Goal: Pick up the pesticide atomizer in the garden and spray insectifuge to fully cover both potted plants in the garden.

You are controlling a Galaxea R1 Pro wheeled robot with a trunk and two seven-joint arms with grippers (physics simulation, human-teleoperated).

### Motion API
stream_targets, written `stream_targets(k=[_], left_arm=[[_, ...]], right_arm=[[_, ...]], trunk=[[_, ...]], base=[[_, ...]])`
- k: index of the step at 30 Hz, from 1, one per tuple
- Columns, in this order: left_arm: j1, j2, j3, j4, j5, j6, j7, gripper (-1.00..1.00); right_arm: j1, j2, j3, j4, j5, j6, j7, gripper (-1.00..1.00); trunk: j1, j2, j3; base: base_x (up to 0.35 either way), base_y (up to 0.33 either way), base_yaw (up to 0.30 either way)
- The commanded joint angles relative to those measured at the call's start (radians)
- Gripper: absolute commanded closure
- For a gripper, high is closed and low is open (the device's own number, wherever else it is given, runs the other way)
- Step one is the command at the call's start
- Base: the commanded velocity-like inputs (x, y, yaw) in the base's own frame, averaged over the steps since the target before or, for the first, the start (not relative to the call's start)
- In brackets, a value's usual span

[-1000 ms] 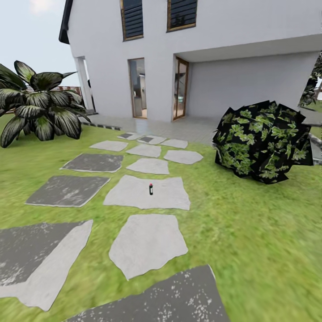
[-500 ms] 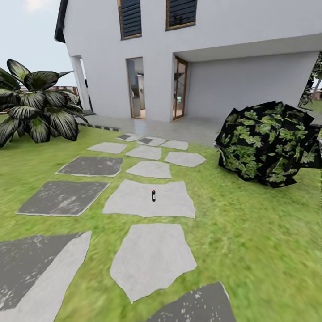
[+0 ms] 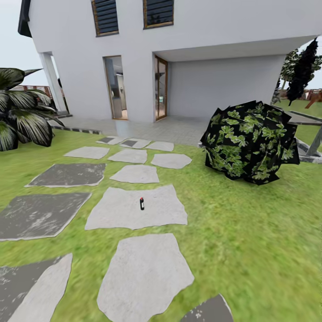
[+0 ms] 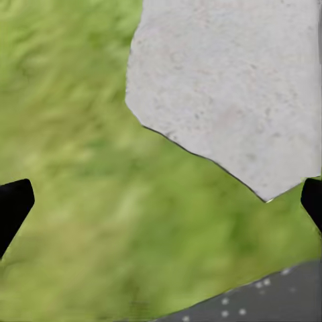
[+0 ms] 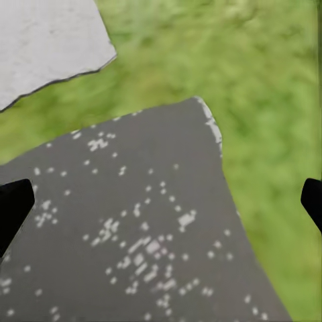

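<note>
Atomizer upright on a stepping stone ahead of me, both claws spread over the ground.

From the head camera I see the pesticide atomizer [image 3: 141, 203] standing upright near the middle of a pale stepping stone [image 3: 136, 209], just left of centre in the garden lawn [image 3: 250, 241]; a dark leafy bush [image 3: 248, 142] sits at about 2 o'clock from it, a broad striped-leaf plant [image 3: 20, 116] at about 10 o'clock, and the white house [image 3: 179, 58] at 12 o'clock beyond more stones. Through the left wrist camera, my left claw [image 4: 161, 204] hangs wide open with nothing between its black fingertips [image 4: 13, 208], over grass and the edge of a pale stone slab [image 4: 235, 87]. Through the right wrist camera, my right claw [image 5: 161, 204] is likewise spread and empty above a dark speckled slab [image 5: 127, 228], grass beside it.
</note>
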Motion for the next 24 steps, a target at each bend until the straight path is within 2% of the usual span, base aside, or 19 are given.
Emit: stream_targets(k=[1,13,24], left_arm=[[0.000,0.000,0.002,0.001,-0.001,-0.003,0.001,-1.00],[-0.001,0.000,0.002,0.000,-0.001,-0.003,0.001,-1.00],[0.000,0.000,0.002,0.000,0.000,-0.003,0.001,-1.00]], right_arm=[[-0.001,0.000,0.000,0.001,0.000,-0.003,0.000,-1.00],[-0.001,0.000,0.000,0.001,0.000,-0.003,0.000,-1.00],[-0.001,0.000,0.000,0.001,0.001,-0.003,0.000,-1.00]], trunk=[[0.000,0.000,-0.001],[0.000,0.000,-0.001],[0.000,0.000,-0.001]], base=[[0.306,0.155,-0.263],[0.306,0.155,-0.244],[0.306,0.155,-0.027]])
